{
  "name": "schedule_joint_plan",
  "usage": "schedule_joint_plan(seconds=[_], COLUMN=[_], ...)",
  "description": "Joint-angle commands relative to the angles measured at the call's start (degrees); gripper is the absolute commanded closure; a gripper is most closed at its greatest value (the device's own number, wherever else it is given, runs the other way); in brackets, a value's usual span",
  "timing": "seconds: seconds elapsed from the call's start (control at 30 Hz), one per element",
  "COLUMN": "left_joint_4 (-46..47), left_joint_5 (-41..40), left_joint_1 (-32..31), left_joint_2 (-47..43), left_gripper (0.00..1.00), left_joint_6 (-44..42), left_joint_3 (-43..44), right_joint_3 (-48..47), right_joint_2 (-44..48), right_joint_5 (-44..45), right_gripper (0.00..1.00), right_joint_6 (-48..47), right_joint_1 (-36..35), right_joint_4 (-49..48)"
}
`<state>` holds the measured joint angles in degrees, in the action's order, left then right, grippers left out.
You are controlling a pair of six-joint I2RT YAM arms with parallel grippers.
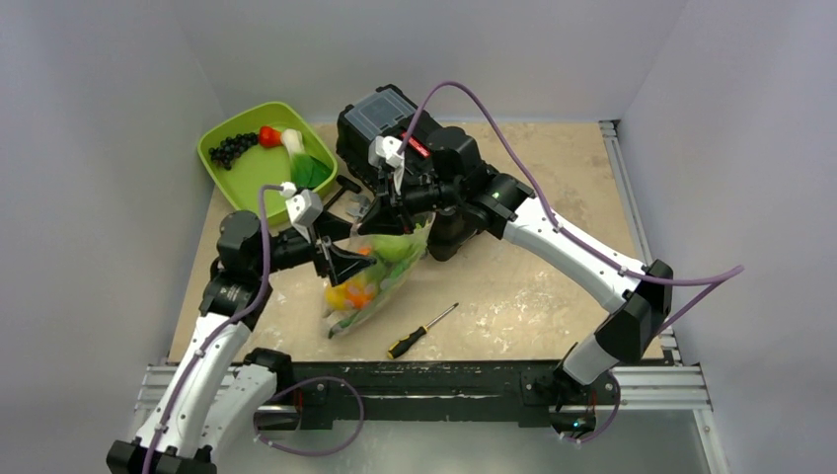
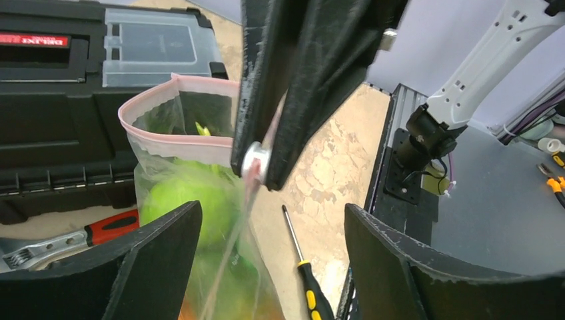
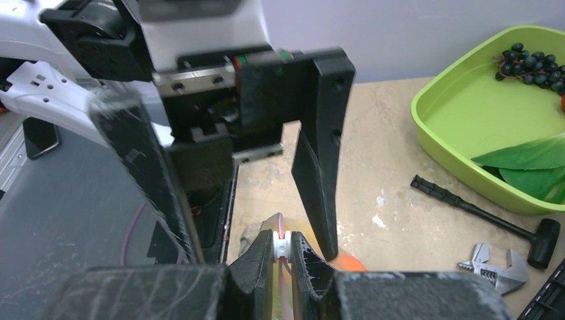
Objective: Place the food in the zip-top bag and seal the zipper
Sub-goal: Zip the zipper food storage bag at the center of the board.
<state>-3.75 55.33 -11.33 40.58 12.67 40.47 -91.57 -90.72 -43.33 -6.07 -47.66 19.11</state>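
Fig. — right fingers clamped on zipper of zip-top bag, held up before toolbox | left fingers apart, flanking bag, gripping nothing | food inside | risk: mouth gapes beyond the pinch; the unsupported strip may misalign, leaving the seal incomplete.

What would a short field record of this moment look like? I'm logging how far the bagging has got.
right gripper: shut on the zipper
left gripper: open, close to the zip-top bag, holding nothing
bag mouth: pinched at one spot, open in a loop beside it
in bag: green apple, orange and yellow pieces
in lime tray: dark grapes, red piece, leafy vegetable
on table: screwdriver, toolbox
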Motion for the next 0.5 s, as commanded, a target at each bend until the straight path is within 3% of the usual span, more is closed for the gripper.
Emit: schedule_joint_plan(seconds=[0.0, 0.03, 0.17, 0.23, 0.27, 0.4, 0.47], left_joint_4=[5.62, 6.93, 9.90, 8.98, 8.10, 6.96, 1.74], left_joint_5=[-6.33, -6.42, -7.00, -8.05, -9.31, -19.55, -22.08], left_joint_1=[-3.63, -3.85, -4.19, -4.24, -4.30, -4.30, -4.11], left_joint_2=[3.75, 4.25, 5.58, 5.49, 5.07, 1.67, -0.22], left_gripper=[0.27, 0.31, 0.63, 0.82, 0.96, 1.00, 1.00], left_joint_6=[-0.58, 0.03, 2.17, 1.80, 1.74, 7.24, 8.11], left_joint_3=[2.24, 2.24, 2.40, 2.51, 2.51, 1.62, 2.62], right_joint_3=[-2.51, -2.43, -1.62, -1.15, -0.78, 1.14, 3.31], right_joint_2=[1.56, 1.66, 2.22, 2.69, 2.92, 4.08, 5.19], right_joint_5=[-2.70, -2.72, -1.68, -0.80, 0.08, 12.43, 21.11], right_gripper=[1.00, 1.00, 1.00, 1.00, 1.00, 1.00, 1.00], right_joint_6=[1.99, 2.13, 2.83, 2.97, 3.03, 3.48, 3.95], right_joint_1=[-0.15, -0.15, -0.30, -0.69, -0.95, -2.92, -4.27], right_joint_4=[-5.02, -5.16, -5.81, -6.13, -6.19, -6.93, -7.56])
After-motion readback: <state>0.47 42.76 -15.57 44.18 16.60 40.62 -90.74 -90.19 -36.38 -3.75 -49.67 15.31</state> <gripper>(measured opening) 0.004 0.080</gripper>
